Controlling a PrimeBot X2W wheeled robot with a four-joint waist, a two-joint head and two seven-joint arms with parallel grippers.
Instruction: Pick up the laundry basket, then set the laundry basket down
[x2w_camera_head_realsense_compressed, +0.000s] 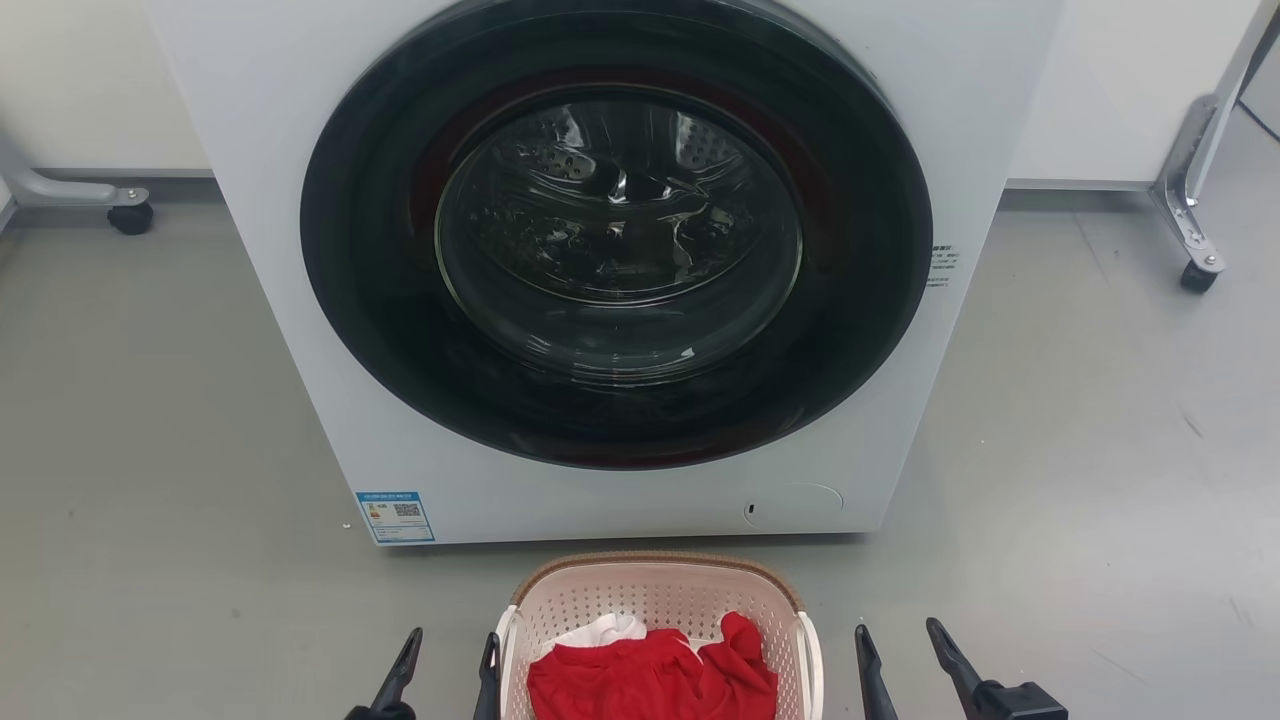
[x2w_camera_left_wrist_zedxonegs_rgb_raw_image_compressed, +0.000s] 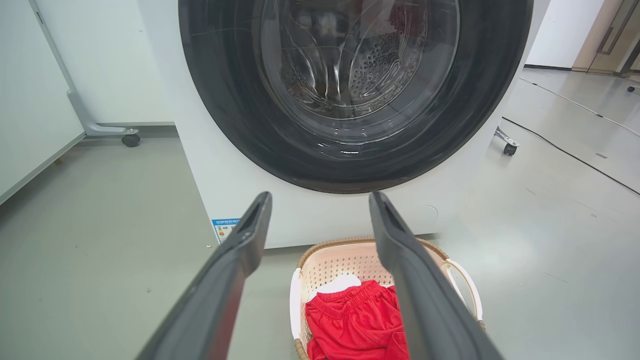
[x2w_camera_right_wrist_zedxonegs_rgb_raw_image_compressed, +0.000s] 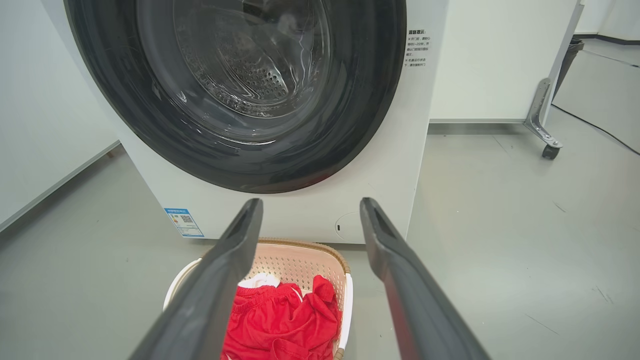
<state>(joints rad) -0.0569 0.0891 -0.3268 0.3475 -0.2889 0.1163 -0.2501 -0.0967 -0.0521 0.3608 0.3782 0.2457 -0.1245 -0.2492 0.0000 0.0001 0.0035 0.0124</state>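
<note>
On the left, our left gripper (x2w_camera_head_realsense_compressed: 452, 640) has its two fingers spread apart and holds nothing. Its inner finger (x2w_camera_head_realsense_compressed: 489, 665) is just beside the left handle (x2w_camera_head_realsense_compressed: 506, 650) of the laundry basket (x2w_camera_head_realsense_compressed: 655, 598). The basket stands on the grey floor (x2w_camera_head_realsense_compressed: 150, 450) between our two grippers, close in front of the white washer (x2w_camera_head_realsense_compressed: 270, 300). Inside it we see a red garment (x2w_camera_head_realsense_compressed: 650, 680) and a white cloth (x2w_camera_head_realsense_compressed: 603, 630). On the right, our right gripper (x2w_camera_head_realsense_compressed: 898, 632) is also spread and empty, a little apart from the basket.
</note>
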